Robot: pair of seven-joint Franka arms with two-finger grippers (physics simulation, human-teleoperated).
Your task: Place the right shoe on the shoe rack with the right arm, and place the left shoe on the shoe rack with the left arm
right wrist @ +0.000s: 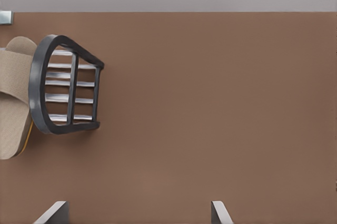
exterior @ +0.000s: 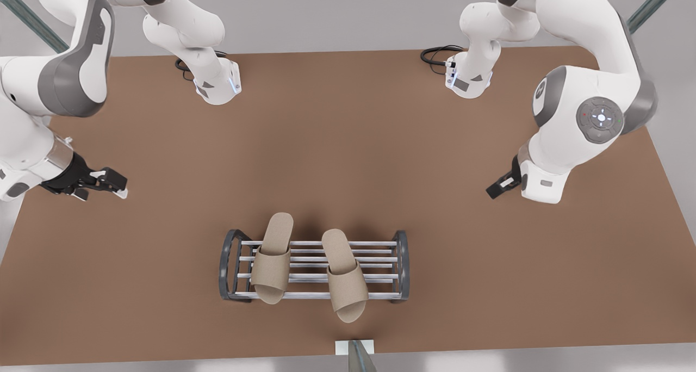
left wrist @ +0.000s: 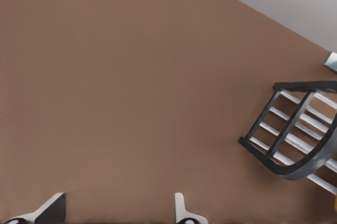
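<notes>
The left shoe (exterior: 345, 285) overhangs the front bar of the rack (exterior: 375, 278) and could tip off — nothing steadies it, for the left gripper (exterior: 503, 184) and right gripper (exterior: 103, 186) wait well off to either side, fingers wide.

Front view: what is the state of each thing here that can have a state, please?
slipper on the front view's left: lying across the shoe rack, heel end past the far bar.
slipper on the front view's right: lying across the shoe rack, toe end past the near bar.
right gripper: open, empty, at the front view's left.
left gripper: open, empty, at the front view's right.
</notes>
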